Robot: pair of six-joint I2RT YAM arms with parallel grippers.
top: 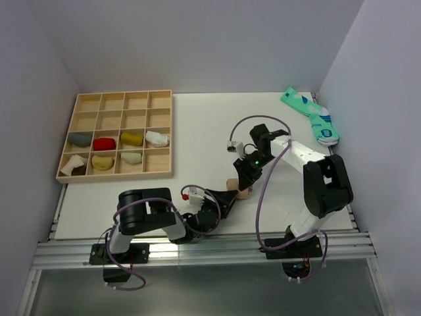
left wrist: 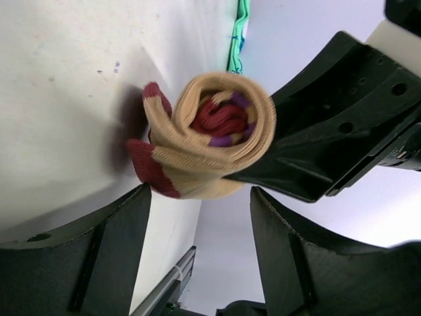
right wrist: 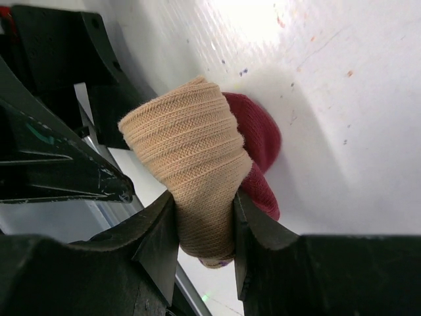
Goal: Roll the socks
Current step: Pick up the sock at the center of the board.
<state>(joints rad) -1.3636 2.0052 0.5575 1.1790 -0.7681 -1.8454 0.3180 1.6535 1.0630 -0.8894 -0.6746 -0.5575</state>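
The tan sock with maroon toe is wound into a roll just above the table's front middle. My right gripper is shut on it. In the right wrist view its fingers squeeze the tan roll from both sides, the maroon toe hanging out on the right. The left wrist view looks into the roll's end, with maroon and purple cuff inside. My left gripper is open and empty just below the roll; it also shows in the top view. The plain pale olive-green sock is in a front cell of the wooden tray.
A wooden compartment tray stands at the back left with several rolled socks in its cells. A teal-and-white sock pair lies at the back right by the wall. The table's metal front rail runs close in front of both grippers.
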